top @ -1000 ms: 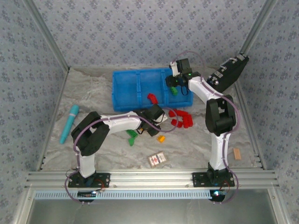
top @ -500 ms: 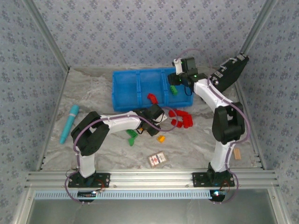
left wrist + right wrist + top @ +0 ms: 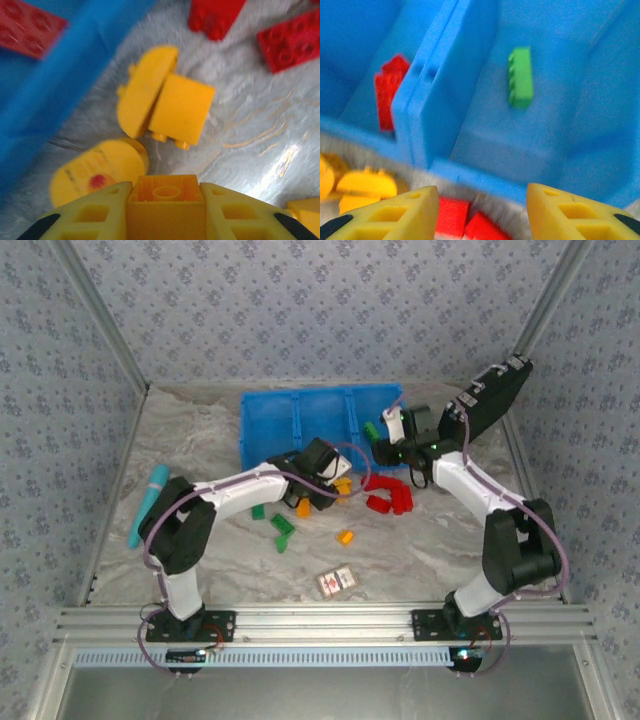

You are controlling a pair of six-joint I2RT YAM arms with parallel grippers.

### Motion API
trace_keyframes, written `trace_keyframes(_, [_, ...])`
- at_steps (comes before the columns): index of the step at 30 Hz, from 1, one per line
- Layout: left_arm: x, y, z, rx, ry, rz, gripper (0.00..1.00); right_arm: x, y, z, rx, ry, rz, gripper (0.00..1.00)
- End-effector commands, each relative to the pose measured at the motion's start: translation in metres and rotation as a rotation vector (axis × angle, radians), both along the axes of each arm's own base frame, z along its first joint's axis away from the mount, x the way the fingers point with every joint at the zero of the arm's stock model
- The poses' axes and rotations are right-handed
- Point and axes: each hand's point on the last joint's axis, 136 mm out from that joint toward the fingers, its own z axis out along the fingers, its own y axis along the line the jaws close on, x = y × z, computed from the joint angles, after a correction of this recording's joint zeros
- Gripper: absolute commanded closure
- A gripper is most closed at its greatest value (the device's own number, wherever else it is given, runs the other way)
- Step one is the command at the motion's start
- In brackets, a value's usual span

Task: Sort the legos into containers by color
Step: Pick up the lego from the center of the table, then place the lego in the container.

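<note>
Our left hand [image 3: 166, 189] is clamped on a yellow brick [image 3: 166, 216] low over the worktop [image 3: 420, 540], just near of the blue bin [image 3: 243, 435]. Our right hand [image 3: 482, 200] hangs with fingers apart and nothing between them at the bin's near wall, by the right compartment where a green brick [image 3: 521, 77] lies; a red brick [image 3: 387, 95] lies in the middle one. We judge the yellow brick could catch that near wall as it rises or land with the red, and the two hands sit close enough to collide.
</note>
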Motion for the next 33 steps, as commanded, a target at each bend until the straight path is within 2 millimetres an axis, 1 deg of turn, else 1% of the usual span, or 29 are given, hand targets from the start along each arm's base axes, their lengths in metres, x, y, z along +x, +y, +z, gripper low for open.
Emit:
trace_keyframes(1, [0.011, -0.001, 0.054, -0.101, -0.06, -0.011, 0.86, -0.028, 0.014, -0.006, -0.048, -0.042, 0.123, 0.48])
trace_keyframes(3, [0.021, 0.011, 0.069, -0.131, -0.076, 0.025, 0.86, -0.045, 0.021, -0.02, -0.083, -0.049, 0.192, 0.48])
trace_keyframes(6, [0.04, 0.036, 0.087, -0.155, -0.104, 0.1, 0.86, -0.064, 0.03, -0.033, -0.126, -0.061, 0.279, 0.48])
trace_keyframes(9, [0.058, 0.06, 0.101, -0.142, -0.161, 0.154, 0.87, -0.073, 0.035, -0.04, -0.164, -0.072, 0.335, 0.47])
trace_keyframes(12, [0.072, 0.078, 0.11, -0.132, -0.2, 0.19, 0.87, -0.08, 0.038, -0.048, -0.222, -0.088, 0.4, 0.46])
trace_keyframes(16, [0.09, 0.1, 0.116, -0.135, -0.224, 0.255, 0.87, -0.085, 0.035, -0.058, -0.301, -0.065, 0.452, 0.45])
trace_keyframes(18, [0.101, 0.115, 0.111, -0.114, -0.227, 0.299, 0.87, -0.088, 0.032, -0.066, -0.332, -0.034, 0.464, 0.45])
trace_keyframes(21, [0.111, 0.133, 0.098, -0.067, -0.224, 0.346, 0.87, -0.094, 0.029, -0.081, -0.37, 0.019, 0.476, 0.45])
trace_keyframes(24, [0.119, 0.143, 0.088, -0.076, -0.212, 0.379, 0.87, -0.1, 0.028, -0.092, -0.383, 0.057, 0.483, 0.44])
trace_keyframes(28, [0.126, 0.149, 0.077, -0.083, -0.182, 0.395, 0.87, -0.103, 0.025, -0.102, -0.407, 0.091, 0.486, 0.43])
trace_keyframes(33, [0.133, 0.149, 0.063, -0.057, -0.153, 0.396, 0.86, -0.097, 0.025, -0.107, -0.416, 0.122, 0.485, 0.39])
